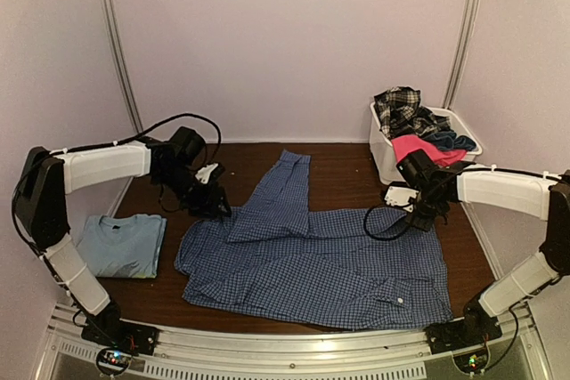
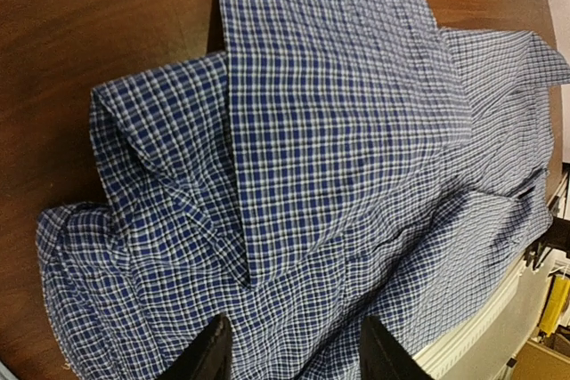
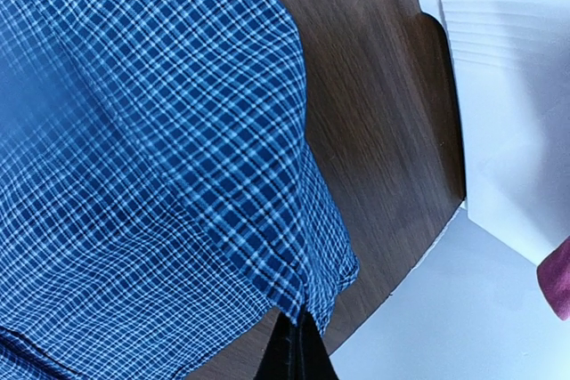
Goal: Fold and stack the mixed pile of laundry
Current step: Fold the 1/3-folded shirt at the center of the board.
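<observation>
Blue small-check button shirt (image 1: 312, 264) spread across worktop (image 1: 347, 175) middle, 1 sleeve laid toward far edge, left gripper (image 1: 216, 206) held open over its left edge, right gripper (image 1: 419, 220) clamped on its right edge, light blue T-shirt (image 1: 120, 245) folded by left edge, laundry pile (image 1: 410, 117) kept in white basket (image 1: 385, 157) at far right corner

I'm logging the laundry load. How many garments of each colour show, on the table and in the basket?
Light blue T-shirt: 1
Blue check shirt: 1
Black-white plaid piece: 1
Hot pink piece: 1
Dark navy piece: 1 visible
Total: 5
</observation>
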